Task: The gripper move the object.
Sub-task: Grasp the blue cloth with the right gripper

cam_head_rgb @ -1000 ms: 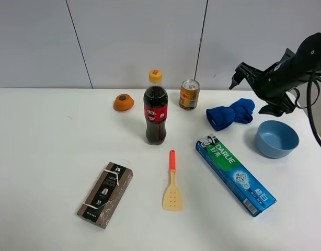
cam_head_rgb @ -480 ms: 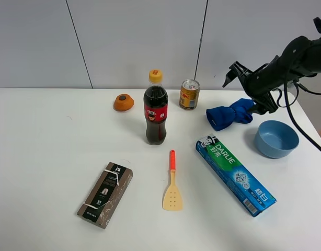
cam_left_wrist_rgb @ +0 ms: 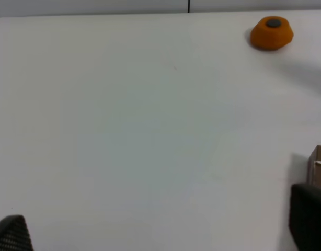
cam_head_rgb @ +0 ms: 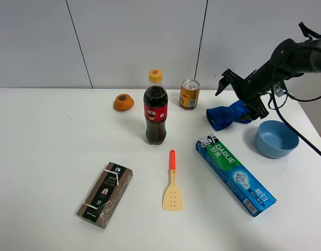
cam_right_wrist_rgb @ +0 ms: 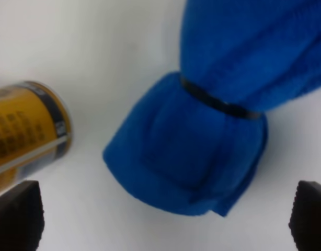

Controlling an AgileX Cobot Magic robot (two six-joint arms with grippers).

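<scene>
The royal-blue fleece bundle (cam_head_rgb: 227, 114) lies on the white table at the back right, between the yellow can and the light-blue bowl. A dark band cinches its middle. My right gripper (cam_head_rgb: 240, 100) hangs over it, jaws wide open and empty. In the right wrist view the bundle (cam_right_wrist_rgb: 202, 151) fills the middle, and the gripper (cam_right_wrist_rgb: 160, 219) has a fingertip (cam_right_wrist_rgb: 14, 214) in each lower corner, wider apart than the bundle. My left gripper (cam_left_wrist_rgb: 160, 230) is open over bare table and does not show in the exterior view.
A yellow can (cam_head_rgb: 190, 94) stands just left of the bundle and shows in the right wrist view (cam_right_wrist_rgb: 24, 130). A light-blue bowl (cam_head_rgb: 276, 138), a toothpaste box (cam_head_rgb: 235, 174), a cola bottle (cam_head_rgb: 156, 110), a spatula (cam_head_rgb: 172, 183), a brown box (cam_head_rgb: 105, 194) and an orange object (cam_head_rgb: 123, 102) are also there.
My right arm has swung left and down from above the bowl's side to over the blue bundle. The jaws stay open. The bundle has not moved.
</scene>
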